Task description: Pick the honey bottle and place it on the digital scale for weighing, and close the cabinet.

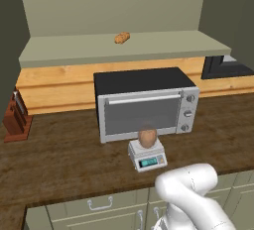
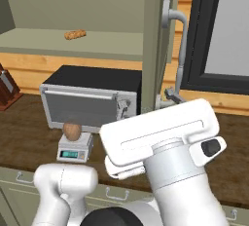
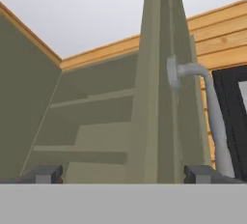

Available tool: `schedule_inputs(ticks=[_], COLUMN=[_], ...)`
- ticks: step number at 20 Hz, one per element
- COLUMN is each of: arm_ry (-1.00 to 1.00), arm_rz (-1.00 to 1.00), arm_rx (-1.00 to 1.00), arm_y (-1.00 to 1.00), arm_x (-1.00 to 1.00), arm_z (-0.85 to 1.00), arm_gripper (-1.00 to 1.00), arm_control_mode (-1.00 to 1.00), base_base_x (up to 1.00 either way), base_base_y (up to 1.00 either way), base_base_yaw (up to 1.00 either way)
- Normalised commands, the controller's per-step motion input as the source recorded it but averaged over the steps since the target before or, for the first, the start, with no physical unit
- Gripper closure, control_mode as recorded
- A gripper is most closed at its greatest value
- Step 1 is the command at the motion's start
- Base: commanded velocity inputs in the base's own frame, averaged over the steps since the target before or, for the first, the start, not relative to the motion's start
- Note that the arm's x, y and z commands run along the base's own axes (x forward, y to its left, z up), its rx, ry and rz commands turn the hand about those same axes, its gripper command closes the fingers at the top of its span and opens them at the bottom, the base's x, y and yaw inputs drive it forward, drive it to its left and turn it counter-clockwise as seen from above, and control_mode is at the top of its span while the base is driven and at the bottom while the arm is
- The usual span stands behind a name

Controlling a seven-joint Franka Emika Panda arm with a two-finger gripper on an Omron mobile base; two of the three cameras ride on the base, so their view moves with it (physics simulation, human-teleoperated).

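Honey bottle (image 1: 147, 137): I see it atop the digital scale (image 1: 147, 155).
Cabinet (image 3: 157, 97): door ajar, edge-on.
Gripper (image 3: 124, 174): jaws wide apart, empty, straddling that edge.
Writing: scale display unreadable to me.

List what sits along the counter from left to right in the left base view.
Knife block → toaster oven, with the digital scale carrying the honey bottle just in front of it → dark window frame.

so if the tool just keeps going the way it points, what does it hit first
Probably the open cabinet door's edge, dead ahead between the tool's spread fingertips, the silver handle just right of that line. Depth is unclear.
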Motion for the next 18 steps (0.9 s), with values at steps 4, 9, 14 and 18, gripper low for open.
schedule_inputs(ticks=[4, 9, 14, 18], arm_ry=[0.0, 0.0, 0.0, 0.0], arm_rz=[0.15, 0.18, 0.19, 0.22], arm_rx=[0.0, 0.0, 0.0, 0.0], arm_y=[-0.56, -0.55, -0.33, -0.2], arm_x=[0.04, 0.31, 0.28, 0.25], arm_z=[-0.12, -0.19, -0.22, -0.18], arm_gripper=[-1.0, -1.0, -1.0, -1.0], arm_control_mode=[-1.0, -1.0, -1.0, -1.0], base_base_x=[0.0, 0.0, 0.0, 0.0], base_base_y=[0.0, 0.0, 0.0, 0.0], base_base_yaw=[0.0, 0.0, 0.0, 0.0])
